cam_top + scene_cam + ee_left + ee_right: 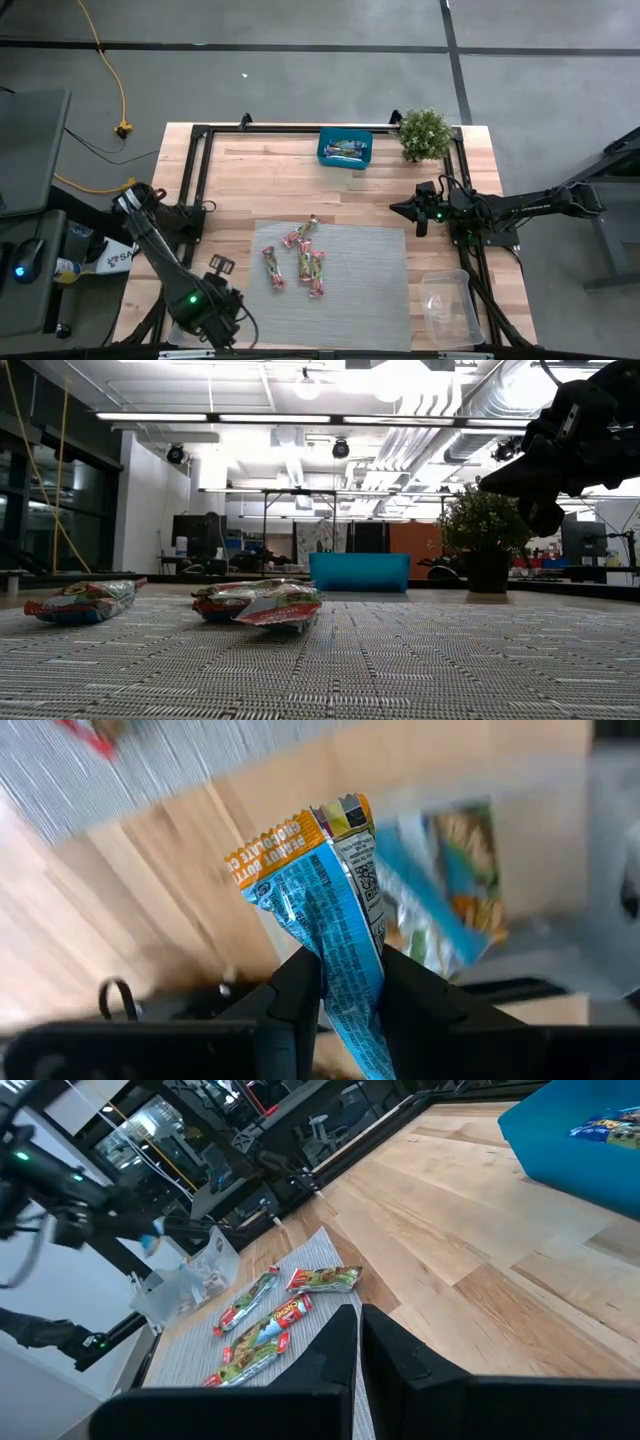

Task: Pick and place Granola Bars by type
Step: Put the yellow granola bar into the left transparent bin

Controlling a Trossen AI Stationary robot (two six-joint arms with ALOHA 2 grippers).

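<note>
Several red and green granola bars [300,258] lie flat on the grey mat [370,300]; the low view shows them too [262,602]. My left gripper [350,965] is at the table's near left corner [215,318], shut on a light blue bar [335,890]. A second light blue bar [450,890] shows blurred beyond it. In the right wrist view the left gripper [150,1240] hangs over a clear tub [185,1285]. My right gripper [360,1342] is shut and holds nothing, raised over the bare wood right of the mat [415,213]. My left gripper pinches the light blue bar between its two fingers, across the bar's width, at about mid-length [352,970]. The crimped end with the orange band [290,838] sticks out past the fingertips. The bar is lifted clear of the table.
A teal box [345,149] with bars inside sits at the far edge, with a potted plant [425,133] to its right. Another clear tub [447,305] stands at the near right corner. A dark frame [195,170] runs around the wooden table.
</note>
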